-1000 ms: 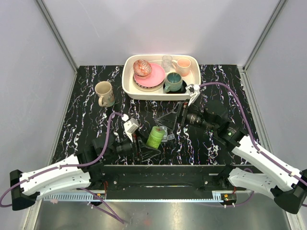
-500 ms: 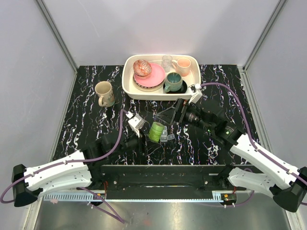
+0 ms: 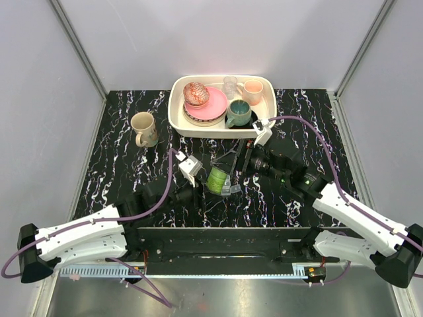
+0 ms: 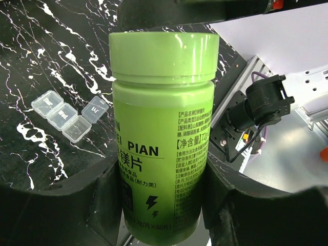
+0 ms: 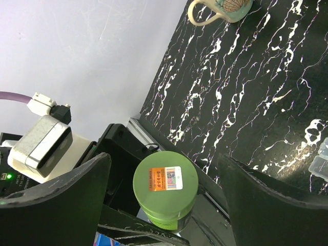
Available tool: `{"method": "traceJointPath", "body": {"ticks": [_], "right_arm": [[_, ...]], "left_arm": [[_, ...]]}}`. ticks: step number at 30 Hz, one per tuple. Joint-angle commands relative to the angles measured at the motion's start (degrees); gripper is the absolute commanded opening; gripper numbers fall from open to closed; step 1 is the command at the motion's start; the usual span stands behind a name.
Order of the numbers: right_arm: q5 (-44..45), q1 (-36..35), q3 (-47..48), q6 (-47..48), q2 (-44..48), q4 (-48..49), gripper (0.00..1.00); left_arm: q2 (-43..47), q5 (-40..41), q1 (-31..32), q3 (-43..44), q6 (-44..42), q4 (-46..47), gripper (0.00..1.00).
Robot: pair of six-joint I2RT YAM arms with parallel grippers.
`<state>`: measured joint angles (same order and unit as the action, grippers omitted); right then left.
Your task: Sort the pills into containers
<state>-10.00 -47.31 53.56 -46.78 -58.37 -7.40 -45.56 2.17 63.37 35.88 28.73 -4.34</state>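
Note:
My left gripper [image 4: 164,205] is shut on a green cylindrical bottle [image 4: 164,128], held off the table with its lid on. In the top view the bottle [image 3: 216,179] hangs at the table's middle, in the left gripper [image 3: 210,183]. My right gripper [image 3: 234,160] is open just right of it; its wrist view looks end-on at the bottle's lid [image 5: 165,187], which sits between the wide jaws of the right gripper [image 5: 163,169] without touching them. The containers [image 4: 66,114], a clear three-cell strip, lie on the marble beside the bottle [image 3: 230,188]. The pills are out of view.
A white tray [image 3: 176,117] at the back holds plates, mugs and a glass. A beige mug [image 3: 143,129] stands at the back left, also seen as a mug [image 5: 220,7] in the right wrist view. The black frame rail [image 3: 225,234] runs along the near edge.
The left gripper has carried the bottle forward, away from its base. The right gripper has swung left toward the bottle's lid, jaws wide.

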Motion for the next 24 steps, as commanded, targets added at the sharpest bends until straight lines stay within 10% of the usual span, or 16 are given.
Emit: {"method": "traceJointPath", "body": {"ticks": [1, 24], "right_arm": [[0.1, -0.7, 0.3, 0.3, -0.6, 1.3, 0.88], [-3.1, -0.9, -0.3, -0.1, -1.3, 2.1, 0.70]], "left_arm": [[-0.5, 0.7, -0.2, 3.2, -0.4, 4.2, 0.00], [-1.3, 1.9, -0.2, 4.1, -0.6, 5.8, 0.00]]}}
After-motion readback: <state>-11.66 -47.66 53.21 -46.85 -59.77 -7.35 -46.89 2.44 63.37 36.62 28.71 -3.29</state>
